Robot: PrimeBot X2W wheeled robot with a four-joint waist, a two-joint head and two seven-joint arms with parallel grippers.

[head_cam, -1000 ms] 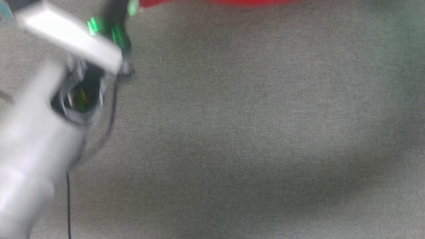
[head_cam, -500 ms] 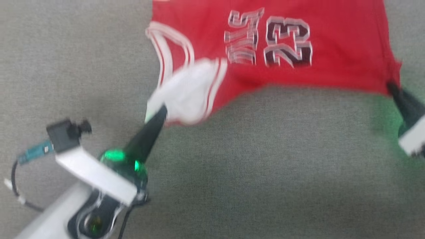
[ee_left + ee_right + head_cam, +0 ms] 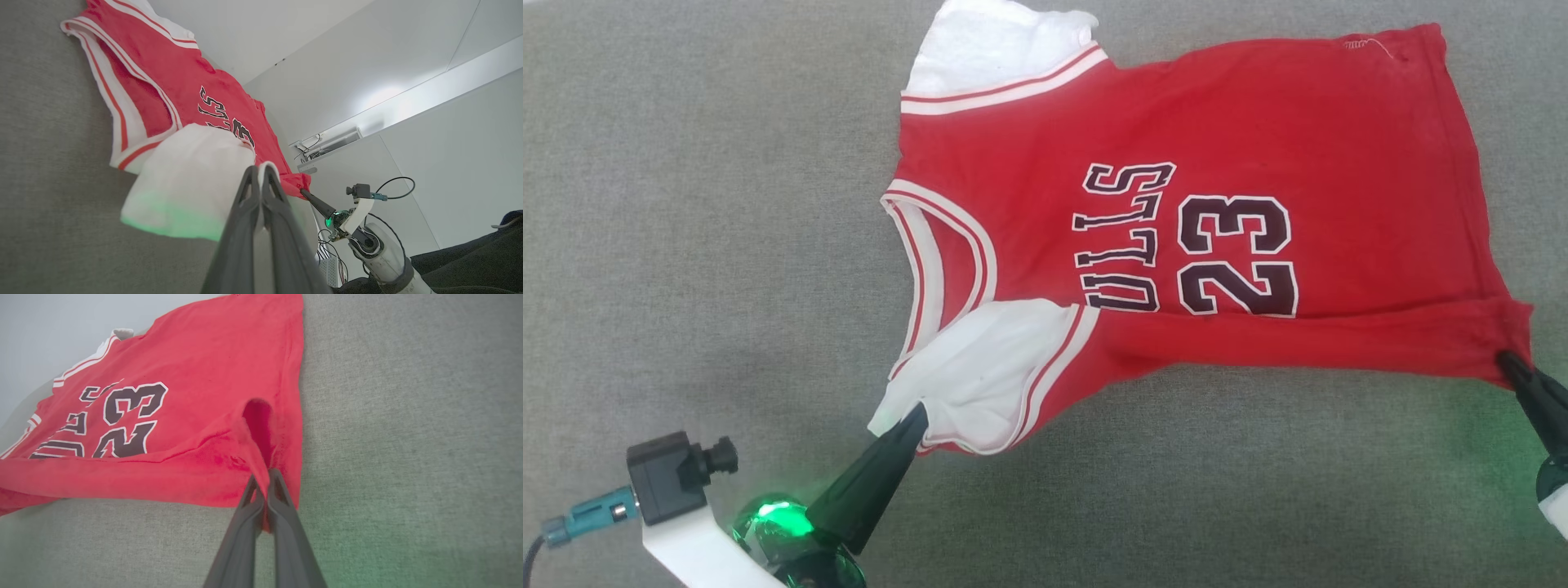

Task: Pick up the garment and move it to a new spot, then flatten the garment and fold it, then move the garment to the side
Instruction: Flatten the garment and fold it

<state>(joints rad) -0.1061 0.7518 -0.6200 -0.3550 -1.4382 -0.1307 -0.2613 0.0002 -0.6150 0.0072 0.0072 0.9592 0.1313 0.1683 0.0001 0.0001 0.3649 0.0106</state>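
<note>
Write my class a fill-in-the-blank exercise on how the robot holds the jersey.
1. The left gripper is shut on a ____ sleeve of the garment.
2. The right gripper is shut on a bottom corner coloured ____.
3. The number printed on it is ____.
4. It lies on a ____ fabric surface.
Missing words: white; red; 23; grey.

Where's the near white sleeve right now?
Head view, lower left of centre: the white sleeve lies beside the striped neckline, its corner pinched in the left gripper.

garment [image 3: 1217,204] on the tabletop [image 3: 686,204], left fingers [image 3: 882,465] at its near-left corner, right fingers [image 3: 1535,396] at its near-right corner
</note>
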